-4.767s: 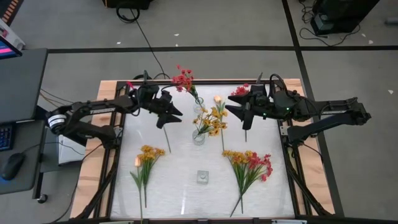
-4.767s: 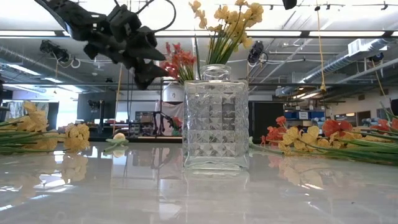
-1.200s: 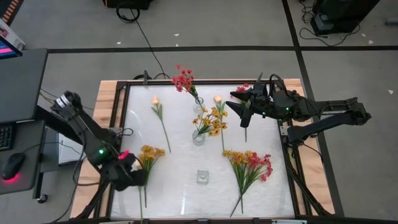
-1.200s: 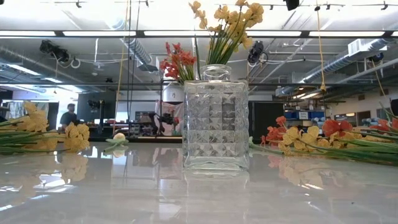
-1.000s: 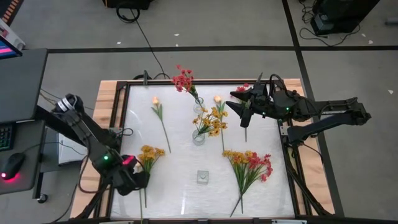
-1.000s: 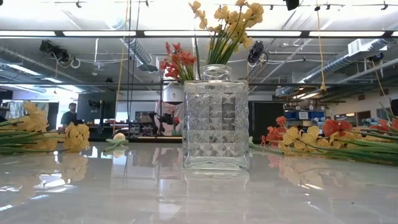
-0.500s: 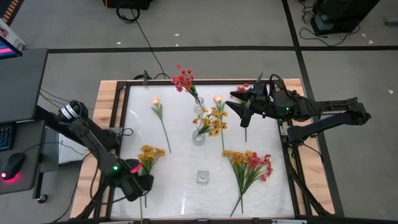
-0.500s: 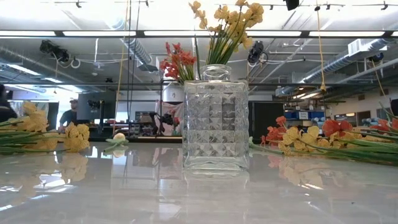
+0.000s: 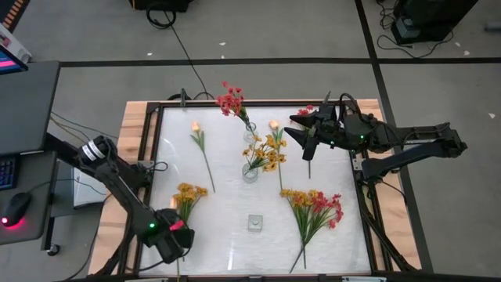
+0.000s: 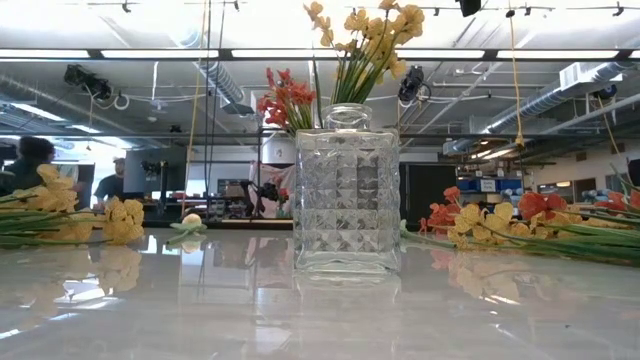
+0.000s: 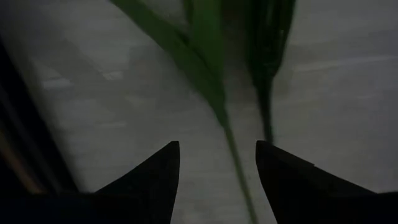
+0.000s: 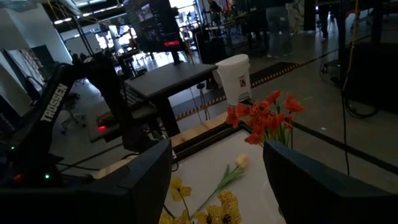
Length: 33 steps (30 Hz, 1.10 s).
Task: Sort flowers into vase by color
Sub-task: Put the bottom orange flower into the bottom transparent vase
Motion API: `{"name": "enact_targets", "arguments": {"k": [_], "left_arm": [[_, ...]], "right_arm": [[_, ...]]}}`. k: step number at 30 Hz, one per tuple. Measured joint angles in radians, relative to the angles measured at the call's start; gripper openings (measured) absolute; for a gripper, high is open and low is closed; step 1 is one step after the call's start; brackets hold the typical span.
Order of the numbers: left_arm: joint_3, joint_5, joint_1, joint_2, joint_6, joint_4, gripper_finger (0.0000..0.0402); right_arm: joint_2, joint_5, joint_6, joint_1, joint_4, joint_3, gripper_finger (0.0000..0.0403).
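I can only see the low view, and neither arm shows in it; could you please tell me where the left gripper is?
Observer: The left gripper is at the table's near left corner, over the stem ends of the yellow bunch.
Operator: Is it holding a stem?
Observer: Not yet. In the left wrist view it is open, with green stems running between its fingers.
Operator: And the right arm?
Observer: The right gripper is open at the far right, beside a red sprig.
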State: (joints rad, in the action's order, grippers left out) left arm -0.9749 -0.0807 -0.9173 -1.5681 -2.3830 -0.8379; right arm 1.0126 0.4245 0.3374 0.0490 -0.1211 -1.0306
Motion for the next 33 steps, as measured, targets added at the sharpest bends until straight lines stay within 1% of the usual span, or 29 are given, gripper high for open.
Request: {"name": "enact_targets", "arguments": {"k": [9,19,30,33], "left_arm": [[0.000,0.007,-0.030,-0.018,-0.004,-0.044,0.0215],[0.001,0.046,-0.027,-0.097,-0.005,0.067,0.0215],[0.001,0.058,-0.015,-0.104,0.001,0.057,0.0215],[0.001,0.053,-0.012,-0.104,0.001,0.056,0.0210]], "right_arm": [[0.000,0.000,0.000,0.000,0.009,0.000,0.0261],[0.000,0.000,0.000,0.000,0.017,0.000,0.0261],[0.000,0.000,0.000,0.000,0.016,0.000,0.0261],[0.000,0.000,0.000,0.000,0.016,0.000,0.0261]]}}
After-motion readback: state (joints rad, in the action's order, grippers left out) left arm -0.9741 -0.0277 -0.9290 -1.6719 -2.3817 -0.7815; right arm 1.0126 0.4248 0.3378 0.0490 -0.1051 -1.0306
